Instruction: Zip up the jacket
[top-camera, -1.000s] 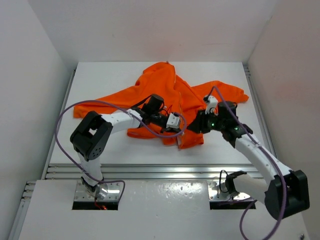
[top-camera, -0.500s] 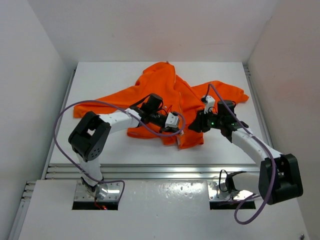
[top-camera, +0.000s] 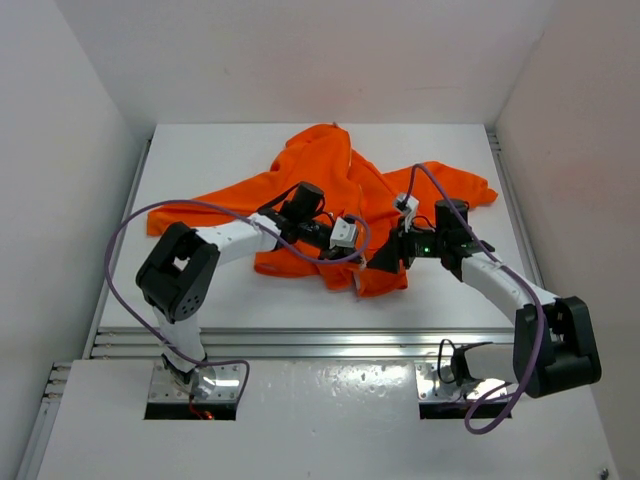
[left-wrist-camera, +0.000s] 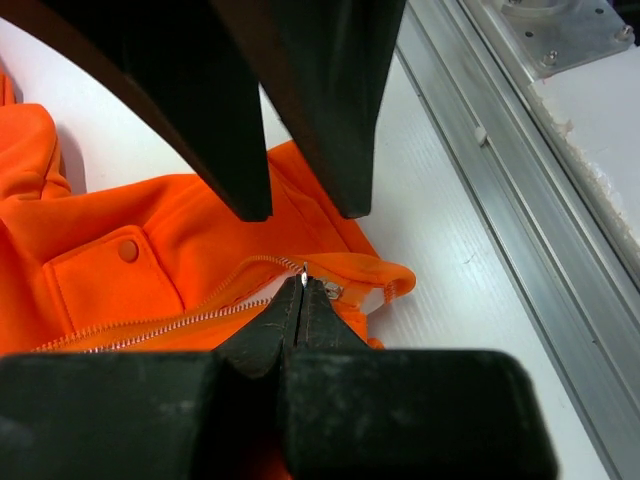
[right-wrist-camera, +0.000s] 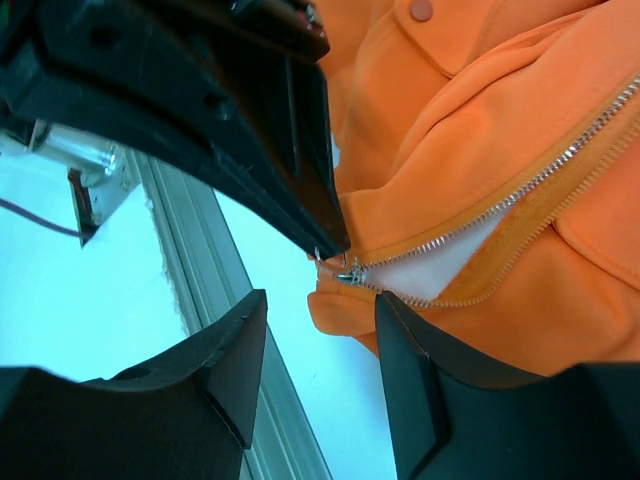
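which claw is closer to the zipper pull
Left. The left claw has its shut tips right beside the zipper pull; the right claw hovers open just short of it, not touching.

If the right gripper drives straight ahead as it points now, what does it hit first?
Likely the jacket hem at the zipper slider, which sits ahead between the right gripper's open jaws; the left gripper's shut tips are just beside it, depth unclear.

One jacket (top-camera: 330, 170), one table (top-camera: 200, 160), two hands: left hand (left-wrist-camera: 303, 295), right hand (right-wrist-camera: 320, 310).
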